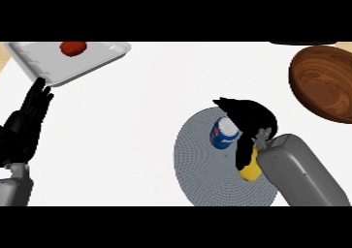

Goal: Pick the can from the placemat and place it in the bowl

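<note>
White counter (157, 82) fills most of the view. Grey round placemat (207, 179) sits lower centre-right. Wooden bowl (325, 85) at upper right, well apart from placemat, partly cut by the view's edge. White tray (42, 60) at upper left w/ a small red item (73, 48) in it.

R forearm comes in from lower right; right hand (251, 121) is over the placemat's upper right part, fingers open beside the can (225, 133), not closed round it. Can is blue w/ white top, tilted, is at the hand's left side, within the mat's outline; can't tell if it's touching the mat or lifted. Yellow thing (250, 169) shows just below the hand, by the wrist.

Left hand (24, 123) at the left edge, fingers straight, pointing up toward the tray, holding nothing.
</note>
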